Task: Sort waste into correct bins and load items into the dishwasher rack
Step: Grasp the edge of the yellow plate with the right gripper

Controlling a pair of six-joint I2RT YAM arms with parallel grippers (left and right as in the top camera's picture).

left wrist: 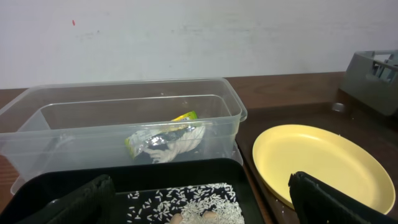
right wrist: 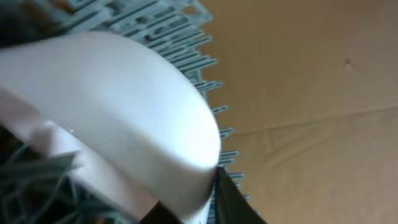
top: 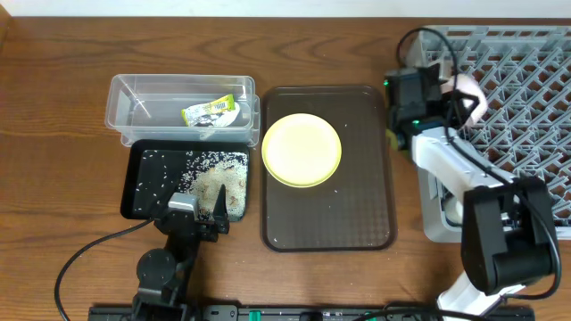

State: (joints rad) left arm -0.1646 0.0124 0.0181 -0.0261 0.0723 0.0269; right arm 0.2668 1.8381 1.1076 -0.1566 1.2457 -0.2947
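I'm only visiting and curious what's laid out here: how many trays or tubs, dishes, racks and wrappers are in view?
Trays or tubs: 3 (clear tub, black tray, brown tray)
Dishes: 2 (yellow plate, white dish)
Racks: 1 (grey rack)
Wrappers: 1 (wrapper)
Total: 7

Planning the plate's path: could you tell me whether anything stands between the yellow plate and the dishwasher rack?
Yes: the right gripper, holding the white bowl, hangs at the dishwasher rack's left edge, between it and the yellow plate.
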